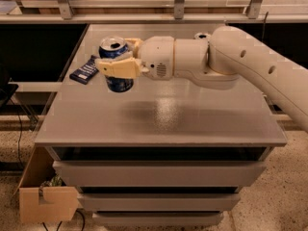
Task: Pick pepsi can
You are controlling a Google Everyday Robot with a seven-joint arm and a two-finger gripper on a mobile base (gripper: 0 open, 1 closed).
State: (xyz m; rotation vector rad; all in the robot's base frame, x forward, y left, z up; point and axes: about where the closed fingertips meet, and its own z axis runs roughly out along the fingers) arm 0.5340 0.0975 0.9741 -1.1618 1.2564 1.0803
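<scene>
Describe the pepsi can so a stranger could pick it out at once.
Start at the grey cabinet top and follow the white arm leftward to its gripper, over the top's left side. The pepsi can is the blue can with a silver top clamped between its tan fingers. The flat dark-blue packet left of it lies on the surface, ungripped.

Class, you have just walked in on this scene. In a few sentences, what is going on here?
A one-armed robot reaches across the grey table from the right. Its gripper is shut on the pepsi can, one finger on each side, over the table's far-left part. The can is upright and looks raised just off the surface, though that is hard to confirm. A flat dark-blue packet lies to its left, and another can's top shows behind the arm.
</scene>
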